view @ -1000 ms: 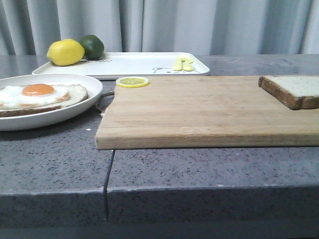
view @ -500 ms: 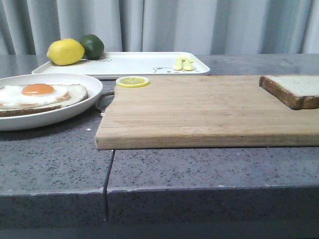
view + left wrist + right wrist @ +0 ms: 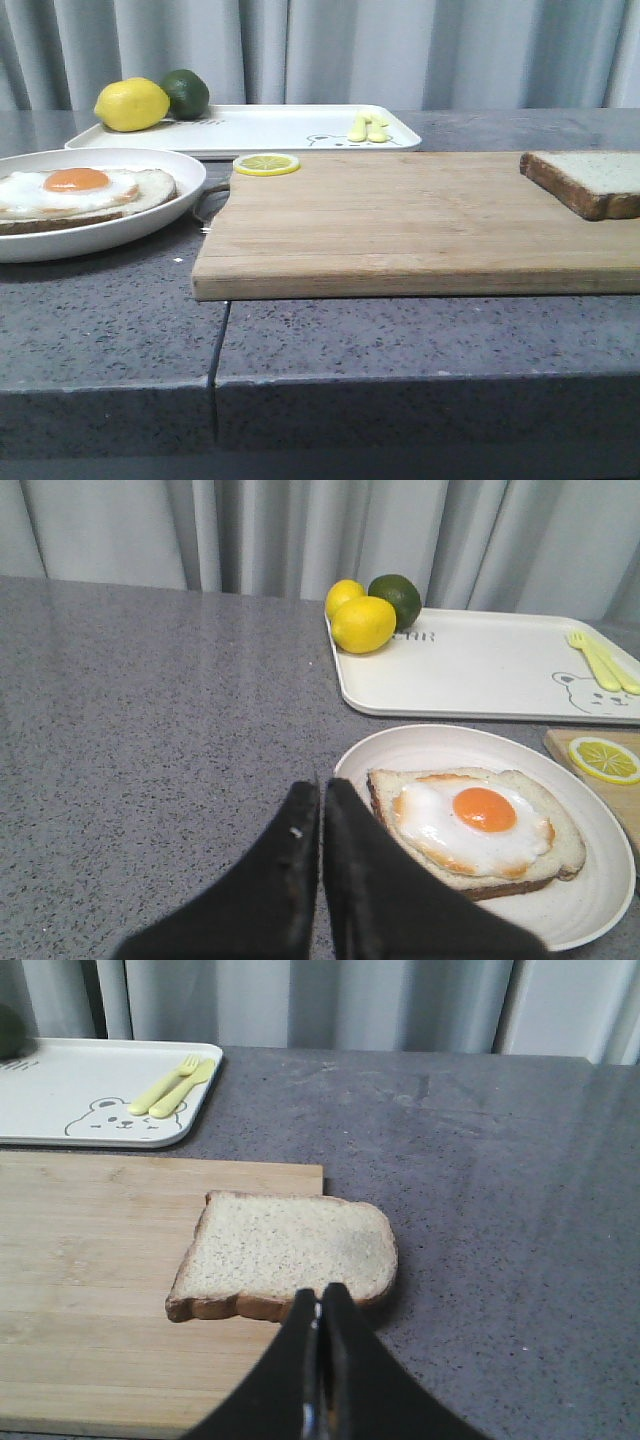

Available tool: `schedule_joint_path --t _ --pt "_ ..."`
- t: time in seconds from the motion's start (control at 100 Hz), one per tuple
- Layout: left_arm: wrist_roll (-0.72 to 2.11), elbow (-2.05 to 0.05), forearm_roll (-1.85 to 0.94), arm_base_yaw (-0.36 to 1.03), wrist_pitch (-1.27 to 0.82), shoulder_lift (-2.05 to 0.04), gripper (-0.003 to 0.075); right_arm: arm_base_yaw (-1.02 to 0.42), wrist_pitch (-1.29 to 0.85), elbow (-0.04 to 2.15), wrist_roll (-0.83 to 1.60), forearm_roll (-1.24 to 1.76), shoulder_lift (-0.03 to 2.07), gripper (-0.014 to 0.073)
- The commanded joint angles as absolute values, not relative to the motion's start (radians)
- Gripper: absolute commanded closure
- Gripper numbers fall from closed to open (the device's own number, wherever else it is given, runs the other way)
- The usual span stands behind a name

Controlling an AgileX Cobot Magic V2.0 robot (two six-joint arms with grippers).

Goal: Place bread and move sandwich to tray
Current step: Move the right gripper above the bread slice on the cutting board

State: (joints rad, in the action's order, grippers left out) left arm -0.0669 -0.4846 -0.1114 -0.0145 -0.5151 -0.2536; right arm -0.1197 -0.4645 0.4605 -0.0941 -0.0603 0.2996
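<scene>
Bread point(image 3: 285, 1252), likely light and soft, lies on the wooden board's point(image 3: 400, 225) right end overhanging its edge, best pinched by its crust; both grippers point(image 3: 321, 810) point(image 3: 320, 1305) are pressed together, empty.

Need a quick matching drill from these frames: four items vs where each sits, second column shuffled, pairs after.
1. bread
2. fried egg
3. lemon slice
4. yellow fork

A. on the slice in the round plate
B. on the tray, by the bear drawing
C. corner of the wooden board nearest the plate
D. over the board's edge, on the right arm's side

Pairs: 1-D, 2-A, 3-C, 4-B
</scene>
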Motion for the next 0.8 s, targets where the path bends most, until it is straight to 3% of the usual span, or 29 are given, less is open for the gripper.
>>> schedule_joint_path --t 0.0,0.32,0.48,0.79 --pt "-0.075 -0.596 -0.127 -0.012 -0.515 -0.345 0.0739 -0.112 -0.443 0.567 -0.094 -0.045 0.368 0.0710" --pt "-0.068 -0.801 -0.138 -0.012 -0.643 -0.565 0.0739 -0.112 -0.546 0.713 -0.094 -0.011 0.527 0.0710" --pt "-0.068 -0.828 -0.140 -0.012 -0.726 -0.601 0.0739 -0.112 -0.535 0.713 -0.094 -0.010 0.563 0.0710" --pt "-0.068 -0.828 -0.146 -0.012 -0.698 -0.602 0.0739 -0.112 -0.504 0.713 -0.094 -0.010 0.564 0.0710"
